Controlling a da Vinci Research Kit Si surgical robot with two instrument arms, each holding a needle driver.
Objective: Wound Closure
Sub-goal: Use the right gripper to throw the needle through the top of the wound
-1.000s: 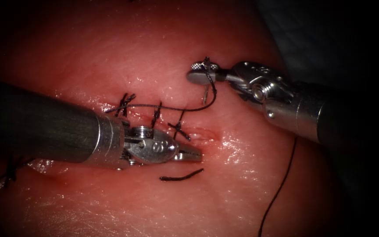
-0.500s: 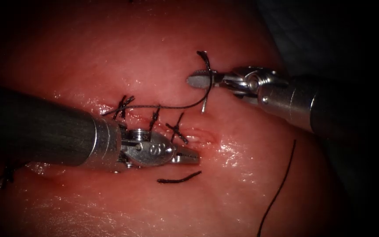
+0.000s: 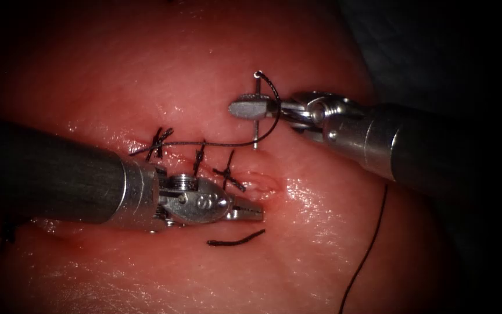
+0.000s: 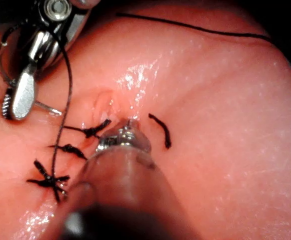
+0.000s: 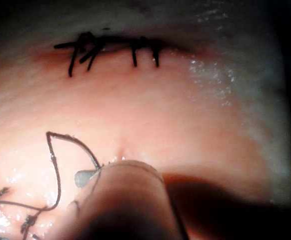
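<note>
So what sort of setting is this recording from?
Most likely a bench suturing practice setup: a slab of tissue with a partly stitched cut, the right gripper shut on a curved needle with thread, and the left gripper empty.

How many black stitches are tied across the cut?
3, side by side along the cut in the pink tissue: left black thread stitch, middle stitch, right stitch. The left arm's silver gripper lies beside them and may hide more.
</note>
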